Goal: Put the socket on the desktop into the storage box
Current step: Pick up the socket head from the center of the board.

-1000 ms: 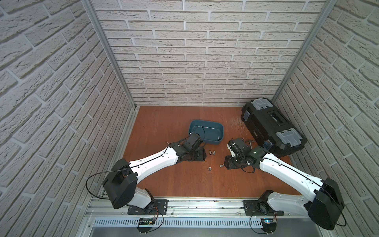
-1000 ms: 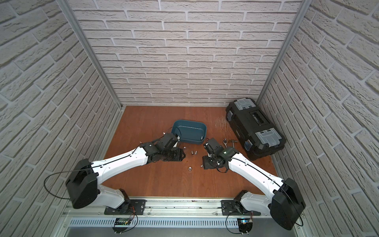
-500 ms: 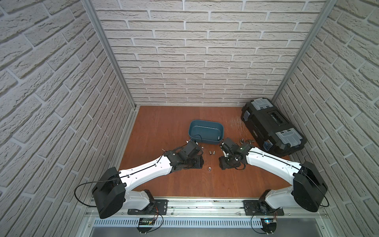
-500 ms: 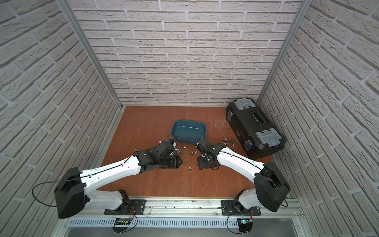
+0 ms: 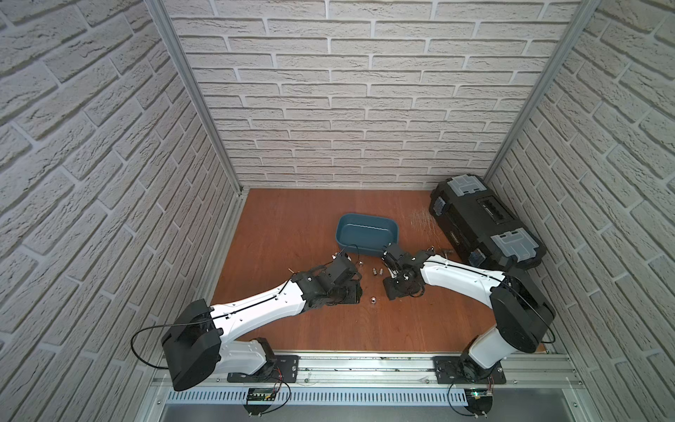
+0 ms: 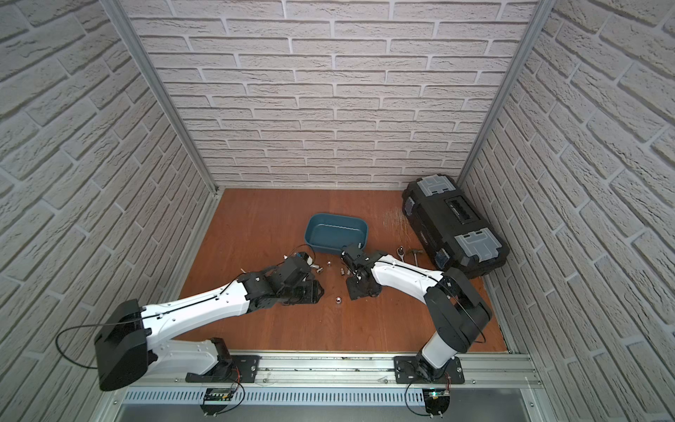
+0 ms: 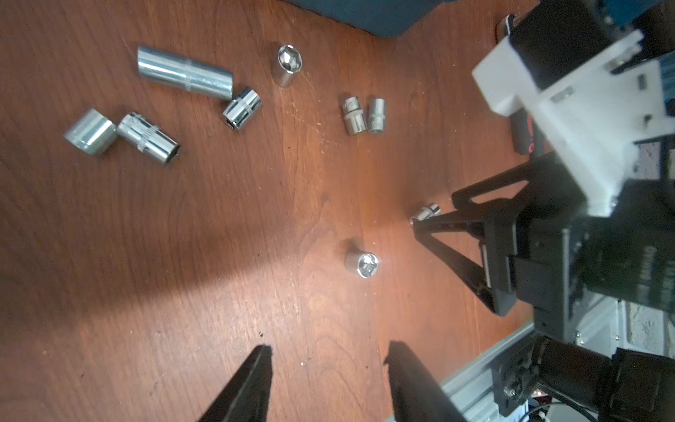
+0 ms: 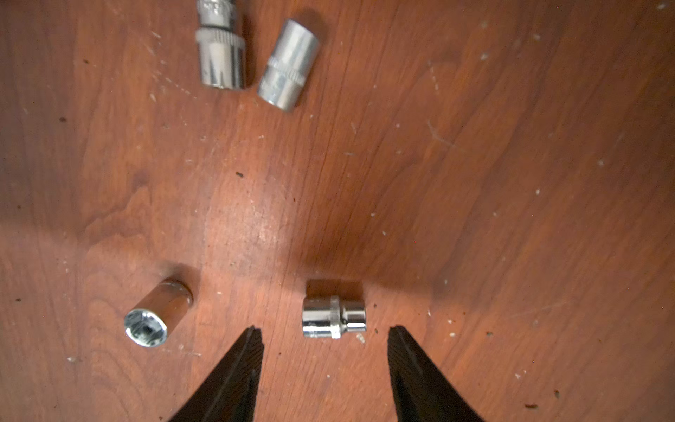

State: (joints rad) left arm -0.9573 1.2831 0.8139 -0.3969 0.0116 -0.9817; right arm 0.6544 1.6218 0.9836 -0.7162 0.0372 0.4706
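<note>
storage box (image 5: 365, 235) looks empty | sockets (image 7: 184, 75) scattered on table (image 7: 164, 237) | left claw (image 7: 328, 347) part-open, empty | right claw (image 8: 324, 339) part-open, empty, lined up on short socket (image 8: 334, 316) | all stowing left

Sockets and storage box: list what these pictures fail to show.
Knurled socket: right wrist view, cut off by frame edge.
Small socket: left wrist view, partly behind the right pincer's fingers.
Lone socket: in both top views, too small for detail.
Storage box: left wrist view, mostly cut off.
</note>
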